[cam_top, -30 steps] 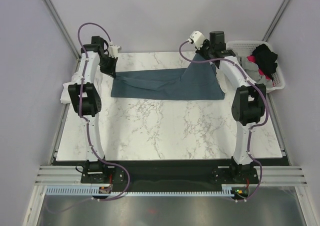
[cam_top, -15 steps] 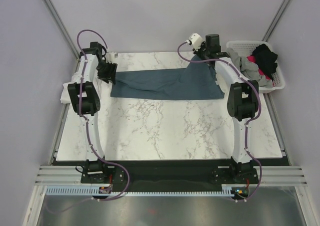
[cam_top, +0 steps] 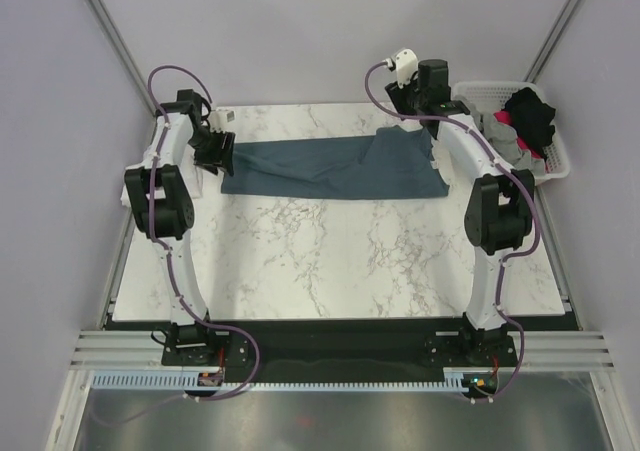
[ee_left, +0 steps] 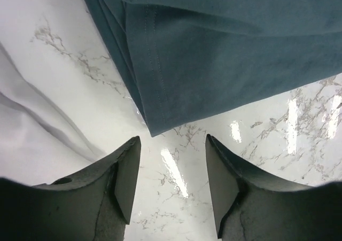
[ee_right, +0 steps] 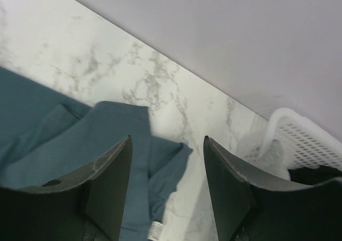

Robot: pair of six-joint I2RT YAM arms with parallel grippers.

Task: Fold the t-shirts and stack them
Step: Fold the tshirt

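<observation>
The slate-blue t-shirt (cam_top: pixel 330 166) lies spread across the far part of the marble table (cam_top: pixel 330 261), a long, low band of soft matte cloth. It is flat at its left end and rumpled into a raised fold at its right. The left wrist view shows what the overhead one cannot: a stitched double hem and layered edges ending in a blunt corner (ee_left: pixel 155 126) on the glossy, grey-veined stone. The left gripper (ee_left: pixel 171 145) sits just short of that corner, fingers spread with nothing between them. A white cloth (ee_left: pixel 32 123) with soft creases lies to one side, cut off by the frame, so its shape cannot be made out. The right gripper (ee_right: pixel 165 145) is likewise spread and pinching nothing, above the bunched right end, where a small white label (ee_right: pixel 155 230) peeps out at the shirt's edge. At the table's far right corner stands a white plastic lattice basket (cam_top: pixel 490 88) holding a black garment (cam_top: pixel 530 111) and a grey garment (cam_top: pixel 500 136) – heaped, their forms unclear.
</observation>
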